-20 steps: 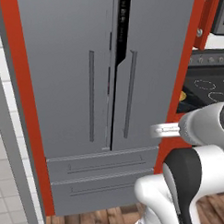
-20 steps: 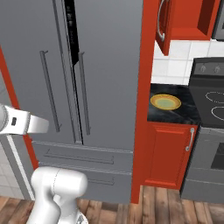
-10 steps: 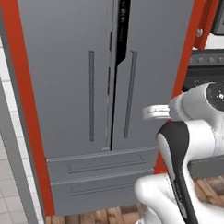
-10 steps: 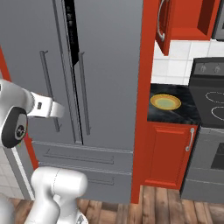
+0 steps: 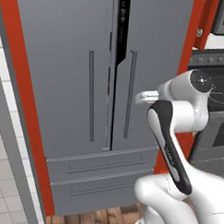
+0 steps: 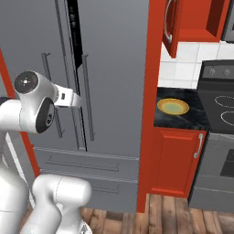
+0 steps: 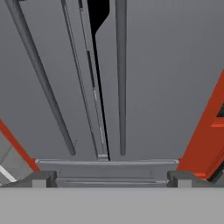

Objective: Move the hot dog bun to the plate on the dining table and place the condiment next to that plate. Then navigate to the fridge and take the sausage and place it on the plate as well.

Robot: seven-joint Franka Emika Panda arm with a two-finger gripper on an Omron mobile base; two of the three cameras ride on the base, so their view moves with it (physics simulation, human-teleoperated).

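Directly ahead of the robot stands the fridge (image 5: pixel 110 86), tall and dark grey, its two doors parted by a narrow black gap near the top and each carrying a long vertical bar handle (two drawers run across below them). The hand (image 7: pixel 107 177) is raised in front of the doors with its fingers (image 7: pixel 41 178) spread wide apart and nothing between them; in its own view they frame the lower ends of both handles and the seam between the doors, without touching either. Red cabinet panels flank the fridge. To its right, in the right base view, a yellow plate (image 6: pixel 172 106) with an olive-green centre sits on a black tabletop (image 6: pixel 183 119) over a red cabinet door (image 6: pixel 176 162), just beside a dark stove (image 6: pixel 219 114). Wooden floor (image 6: pixel 183 215) shows below.
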